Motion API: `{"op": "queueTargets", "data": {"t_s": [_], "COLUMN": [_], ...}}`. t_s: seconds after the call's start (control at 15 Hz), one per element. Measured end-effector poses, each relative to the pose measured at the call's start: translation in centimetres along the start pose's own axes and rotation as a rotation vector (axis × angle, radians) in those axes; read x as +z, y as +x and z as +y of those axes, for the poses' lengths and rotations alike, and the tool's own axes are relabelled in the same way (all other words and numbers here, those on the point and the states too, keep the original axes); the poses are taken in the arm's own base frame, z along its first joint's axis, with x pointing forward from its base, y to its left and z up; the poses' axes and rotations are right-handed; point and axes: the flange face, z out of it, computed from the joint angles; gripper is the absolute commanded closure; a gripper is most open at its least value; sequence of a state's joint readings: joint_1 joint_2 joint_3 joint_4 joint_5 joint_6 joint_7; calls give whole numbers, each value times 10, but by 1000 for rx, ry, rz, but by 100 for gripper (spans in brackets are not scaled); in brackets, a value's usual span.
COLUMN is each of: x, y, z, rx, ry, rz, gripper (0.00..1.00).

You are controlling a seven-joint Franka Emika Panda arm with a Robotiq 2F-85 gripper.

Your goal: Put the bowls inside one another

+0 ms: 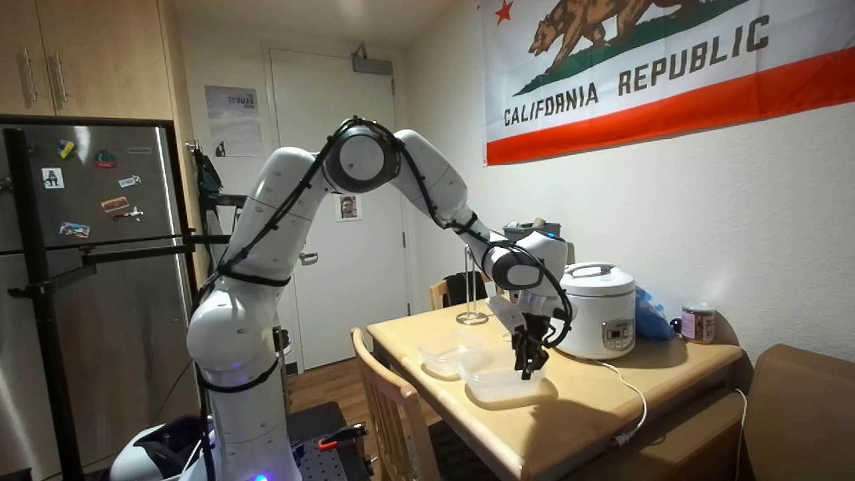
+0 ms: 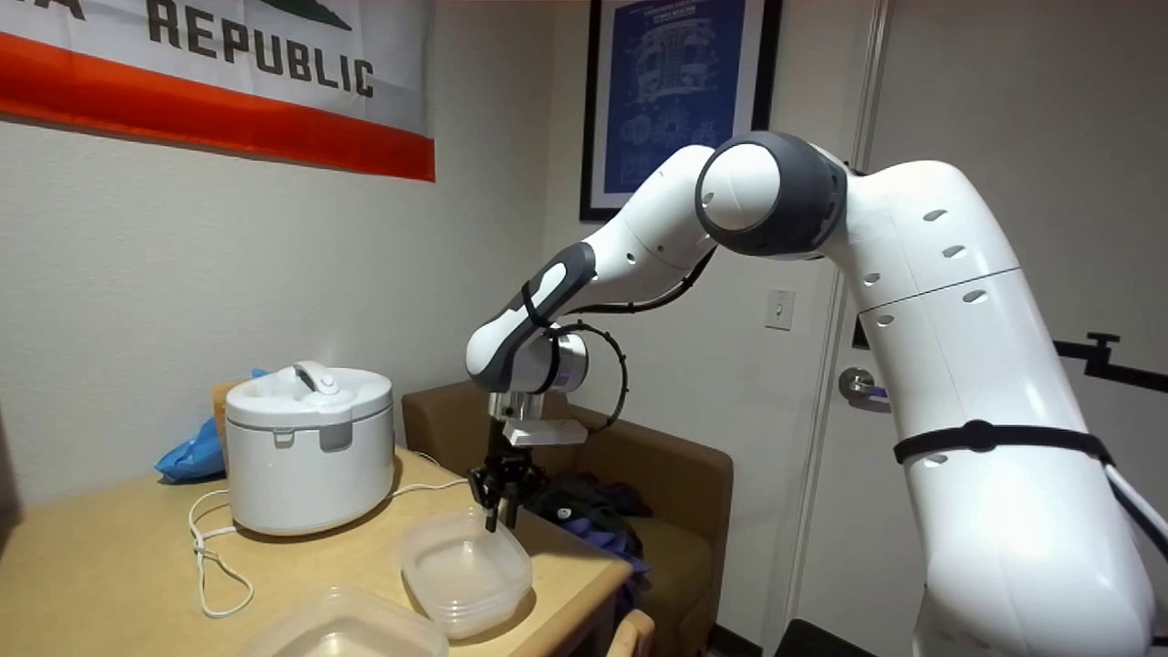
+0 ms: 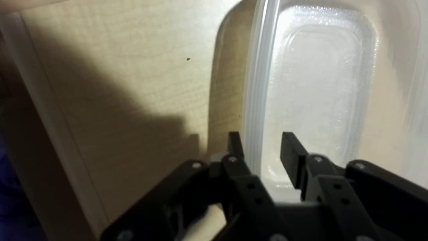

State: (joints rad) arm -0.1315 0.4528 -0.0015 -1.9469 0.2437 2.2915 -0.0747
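One high arch, my arm climbs to a bent elbow and slopes down to the tool, which points downward with its fingers parted, the side of a pale bowl standing between them. A hung flag reads "CALIFORNIA REPUBLIC"; the print on the rice cooker is too small for me. That bowl sits near the corner of the tabletop where the edges by the sofa and chair meet, a partly shadowed strip of wood giving room toward the sofa-side edge, the second bowl just beside it along the chair-side edge.
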Motion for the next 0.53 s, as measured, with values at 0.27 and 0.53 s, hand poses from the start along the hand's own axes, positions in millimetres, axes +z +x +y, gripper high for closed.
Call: {"op": "queueTargets", "data": {"t_s": [0.27,0.53], "x": [-17,-45], "y": [-24,-59], "z": [-14,-54], "rx": [1,-47], "ry": [-6,-43], "rz": [3,11], "gripper": [2,0]}}
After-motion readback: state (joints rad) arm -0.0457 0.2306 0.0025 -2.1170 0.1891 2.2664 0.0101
